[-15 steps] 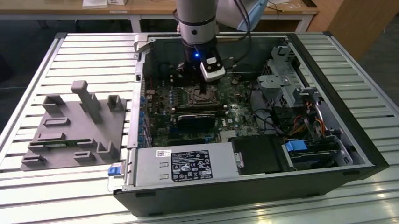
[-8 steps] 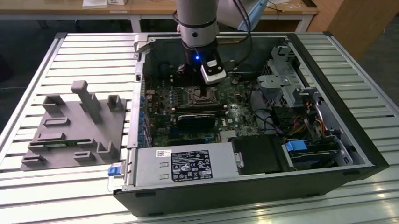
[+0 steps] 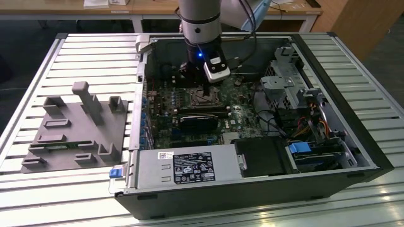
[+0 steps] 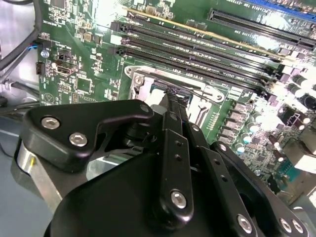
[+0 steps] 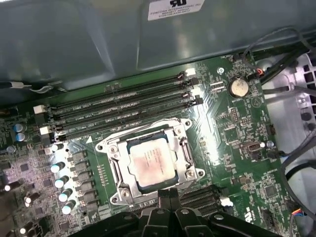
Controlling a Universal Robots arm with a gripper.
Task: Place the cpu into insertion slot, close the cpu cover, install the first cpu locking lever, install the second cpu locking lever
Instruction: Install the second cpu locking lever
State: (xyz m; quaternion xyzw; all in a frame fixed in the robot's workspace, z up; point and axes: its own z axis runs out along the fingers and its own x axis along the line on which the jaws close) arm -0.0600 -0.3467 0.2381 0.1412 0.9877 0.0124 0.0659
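Gripper (image 4: 173,96): black fingers pressed together, tips at edge of the socket-sized silvery cpu cover (image 5: 150,165) | pale square cpu (image 5: 152,164) sits in insertion slot (image 5: 183,148), cover down | step, I judge: locking levers; needs precise hooking | green motherboard (image 5: 237,128) behind.

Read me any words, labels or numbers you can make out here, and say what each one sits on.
Power supply label: print too small to read.
Sticker on the case wall: blurred, unreadable.
Motherboard lettering: too small to read.
Nothing here can be quoted.
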